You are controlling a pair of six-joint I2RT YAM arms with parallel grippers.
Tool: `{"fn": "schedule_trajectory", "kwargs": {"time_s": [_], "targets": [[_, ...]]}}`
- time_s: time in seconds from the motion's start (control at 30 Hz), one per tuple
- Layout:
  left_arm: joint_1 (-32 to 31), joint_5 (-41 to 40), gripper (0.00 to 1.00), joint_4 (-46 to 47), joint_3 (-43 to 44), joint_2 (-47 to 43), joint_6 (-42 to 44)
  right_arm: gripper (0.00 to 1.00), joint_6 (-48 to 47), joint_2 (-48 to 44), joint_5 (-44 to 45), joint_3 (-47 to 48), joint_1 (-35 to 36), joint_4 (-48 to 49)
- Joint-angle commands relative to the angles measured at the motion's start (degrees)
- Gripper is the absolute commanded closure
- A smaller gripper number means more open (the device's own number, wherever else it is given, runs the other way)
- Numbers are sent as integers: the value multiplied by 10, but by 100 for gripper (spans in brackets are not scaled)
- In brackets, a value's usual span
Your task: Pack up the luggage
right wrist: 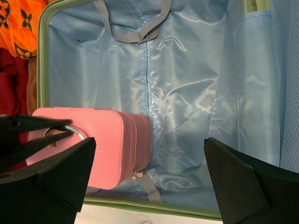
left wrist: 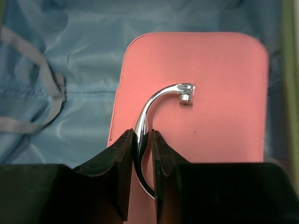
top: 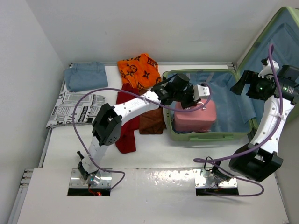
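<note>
Chrome handle (left wrist: 154,100) between narrow-set left tool (left wrist: 141,135) | right tool (right wrist: 149,140) wide open

Pink case (right wrist: 100,140) inside open luggage (right wrist: 187,84)

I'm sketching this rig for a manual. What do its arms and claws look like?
The left arm and right arm have white links and black joint housings; a purple cable runs along each. The right wrist shows a green light. The left claw and right claw each have two black, wedge-shaped fingers.
</note>
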Motion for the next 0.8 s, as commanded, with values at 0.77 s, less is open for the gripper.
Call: {"fn": "schedule_trajectory", "kwargs": {"time_s": [0.77], "targets": [[20,110,56,-20,-103,-49,-45,19,12,2,18,-49,125,46]]}}
